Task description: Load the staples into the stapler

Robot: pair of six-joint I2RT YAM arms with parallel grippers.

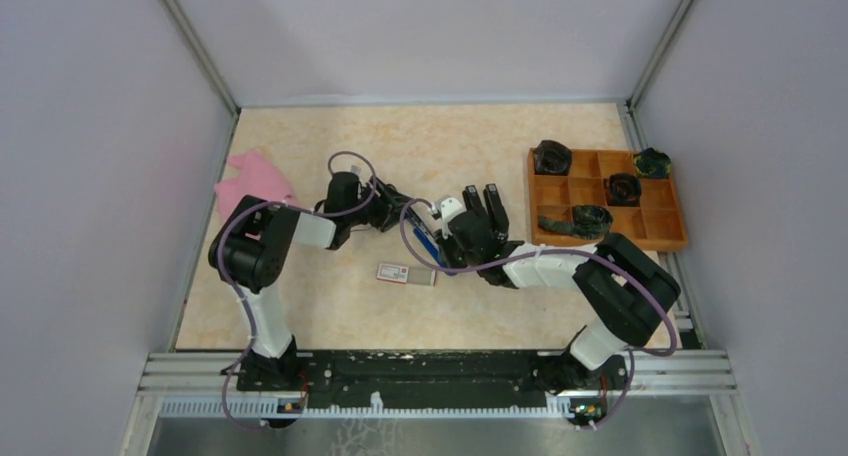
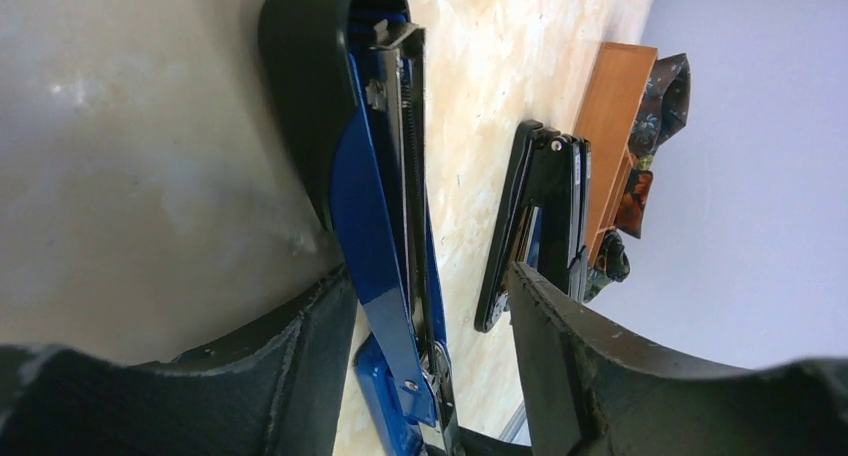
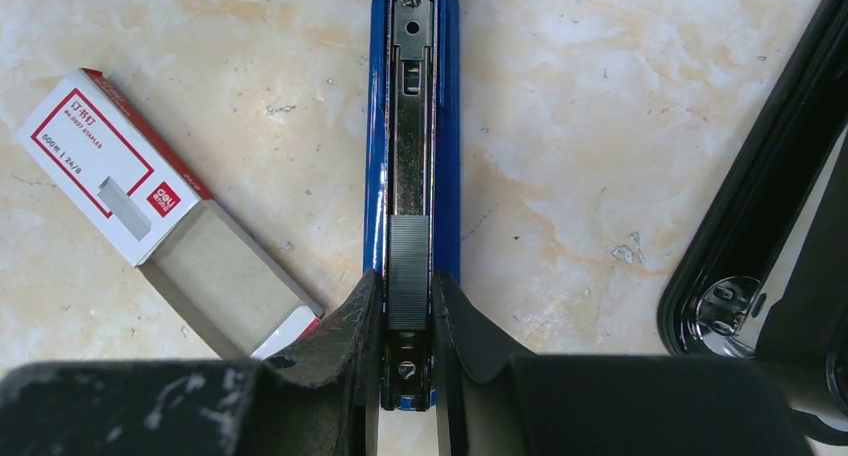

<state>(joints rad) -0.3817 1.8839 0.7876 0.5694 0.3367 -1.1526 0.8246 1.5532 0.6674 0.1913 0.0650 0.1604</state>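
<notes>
Seen from above, the two arms reached inward and met near the middle of the beige marbled table. The left gripper and the right gripper sat close on either side of a blue stapler. Just nearer the arm bases, a white box of staples lay flat. A pink cloth lay at the far left, and a wooden tray holding dark items sat at the right.

stapler blue body, black top cover, silver channel; staple strip grey metallic, finely ribbed; staples box white with red border and print, plain grey inside; table cream-beige marbled; tray orange-brown wood; bundles in it dark, green-black patterned; cloth pink; cables purple
</notes>
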